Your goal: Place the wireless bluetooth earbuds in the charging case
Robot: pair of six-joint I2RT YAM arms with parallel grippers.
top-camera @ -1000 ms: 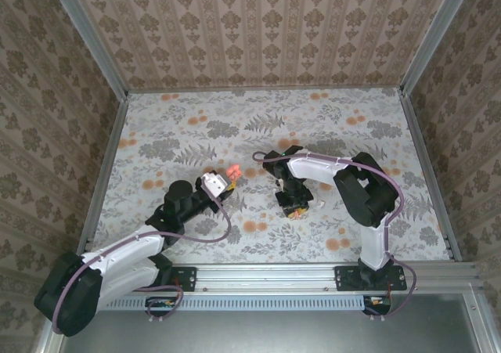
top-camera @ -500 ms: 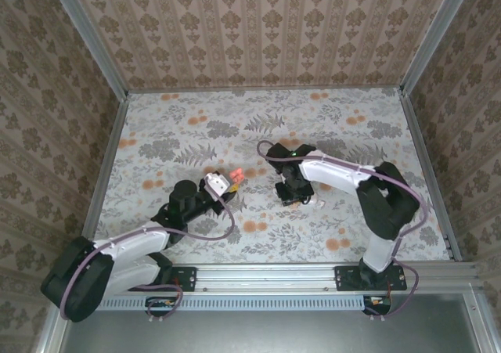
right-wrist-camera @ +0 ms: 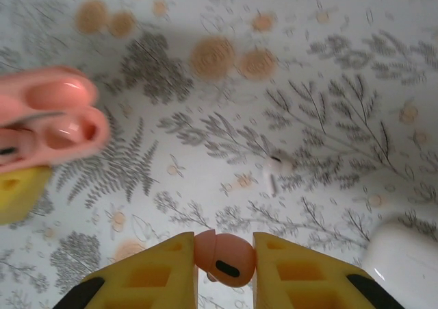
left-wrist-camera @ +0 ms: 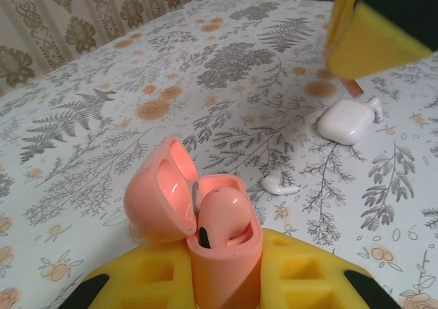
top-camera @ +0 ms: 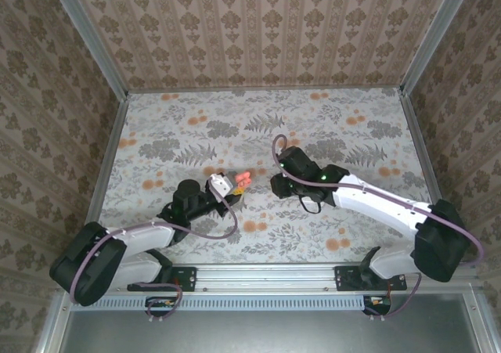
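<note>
Case in your left gripper, earbud in your right, the two apart.

Your left gripper is clamped on the coral charging case, which stands upright between its yellow pads. The lid is swung open to the left, and a seated earbud rests in one socket. Your right gripper is closed on a coral earbud, pinched between its pads above the floral table, to the right of the open case and not touching it. On the table a white earbud lies loose, with a closed white case near it, the two apart.
</note>
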